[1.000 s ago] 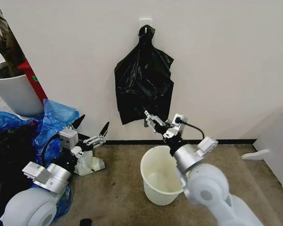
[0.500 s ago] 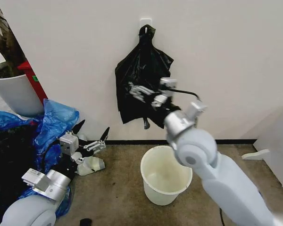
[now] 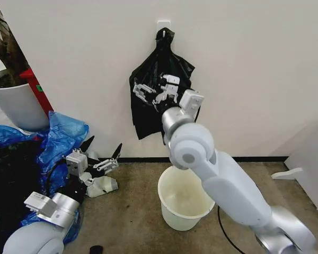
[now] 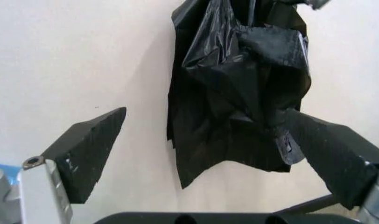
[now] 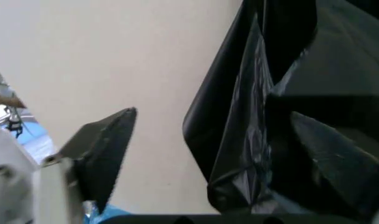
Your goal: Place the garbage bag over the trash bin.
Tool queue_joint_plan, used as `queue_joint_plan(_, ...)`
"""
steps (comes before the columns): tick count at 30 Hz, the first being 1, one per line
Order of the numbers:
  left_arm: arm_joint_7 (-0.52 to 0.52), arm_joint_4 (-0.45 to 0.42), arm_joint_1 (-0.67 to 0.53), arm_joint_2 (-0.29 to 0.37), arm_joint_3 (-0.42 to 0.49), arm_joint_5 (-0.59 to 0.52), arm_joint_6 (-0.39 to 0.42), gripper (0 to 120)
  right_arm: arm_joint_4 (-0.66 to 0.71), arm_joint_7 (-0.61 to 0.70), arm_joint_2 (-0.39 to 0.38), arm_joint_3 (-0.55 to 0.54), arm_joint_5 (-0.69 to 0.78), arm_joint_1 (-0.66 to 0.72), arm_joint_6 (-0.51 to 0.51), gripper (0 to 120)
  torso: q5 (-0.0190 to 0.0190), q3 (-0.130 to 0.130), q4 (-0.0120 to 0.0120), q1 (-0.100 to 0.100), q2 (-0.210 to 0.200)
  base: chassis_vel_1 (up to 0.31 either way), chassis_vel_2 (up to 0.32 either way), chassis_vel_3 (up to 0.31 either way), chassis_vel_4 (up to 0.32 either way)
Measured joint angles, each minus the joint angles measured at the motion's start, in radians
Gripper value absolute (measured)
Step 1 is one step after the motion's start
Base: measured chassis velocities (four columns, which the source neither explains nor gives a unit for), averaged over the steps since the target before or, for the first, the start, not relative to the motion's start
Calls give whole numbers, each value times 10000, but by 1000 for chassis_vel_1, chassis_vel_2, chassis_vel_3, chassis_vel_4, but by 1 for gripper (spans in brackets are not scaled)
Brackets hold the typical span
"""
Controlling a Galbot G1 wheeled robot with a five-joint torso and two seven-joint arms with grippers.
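right gripper [image 3: 151, 91] spread wide open against the hanging garbage bag [image 3: 158, 79], gripping nothing; left gripper [image 3: 102, 144] open, idle.

right arm raised, extended forward | right tool [image 3: 150, 91] fingers spread | left tool [image 3: 102, 150] low, fingers spread

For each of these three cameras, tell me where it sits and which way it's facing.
Head view: on the head, looking forward and down at the wall, black bags, trash bin; both arms show.
Left wrist view: low, aimed at the bags; left gripper jaws apart.
Right wrist view: raised, close to the bags; right gripper jaws apart.
Shared: all see the hanging bags.
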Motion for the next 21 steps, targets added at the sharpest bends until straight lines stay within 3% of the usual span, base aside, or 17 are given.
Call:
queue_joint_plan(6, -15, 28, -48, -18, 10, -43, -17, 100, -492, 191, 118, 81, 57, 120, 9, 74, 1, 1, -2, 0, 0, 0, 0, 0, 0)
queue_joint_plan(21, -27, -13, -77, -208, 48, -78, -56, 100, -575, 799, 202, -6, 171, -28, 192, 73, 2, 1, -1, 0, 0, 0, 0, 0, 0)
